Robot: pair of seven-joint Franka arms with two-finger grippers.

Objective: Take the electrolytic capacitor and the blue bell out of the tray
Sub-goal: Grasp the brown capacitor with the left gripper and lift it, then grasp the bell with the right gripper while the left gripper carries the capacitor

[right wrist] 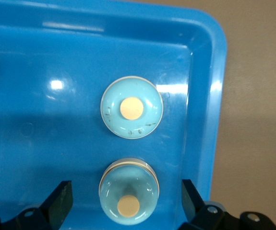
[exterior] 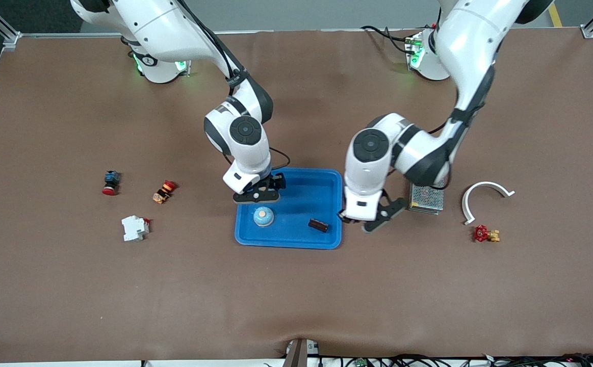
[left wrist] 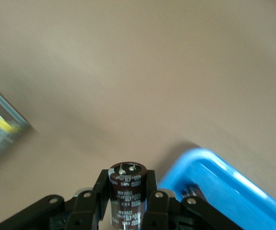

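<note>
A blue tray [exterior: 288, 239] lies mid-table. In it, one light-blue bell [exterior: 263, 216] sits close to its rim [right wrist: 210, 96] at the right arm's end. A second bell [right wrist: 129, 197] lies between the spread fingers of my right gripper [right wrist: 126, 199], which hangs open over it [exterior: 258, 194] and hides it in the front view. A dark capacitor [exterior: 318, 225] lies in the tray. My left gripper [left wrist: 126, 184] is shut on another brown capacitor [left wrist: 126, 191], over the table beside the tray [left wrist: 224, 182] at the left arm's end [exterior: 372, 221].
A metal power supply [exterior: 426, 199], a white curved piece [exterior: 468, 214] and a red valve [exterior: 485, 234] lie toward the left arm's end. A red push button [exterior: 110, 182], an orange switch [exterior: 164, 191] and a white breaker [exterior: 135, 227] lie toward the right arm's end.
</note>
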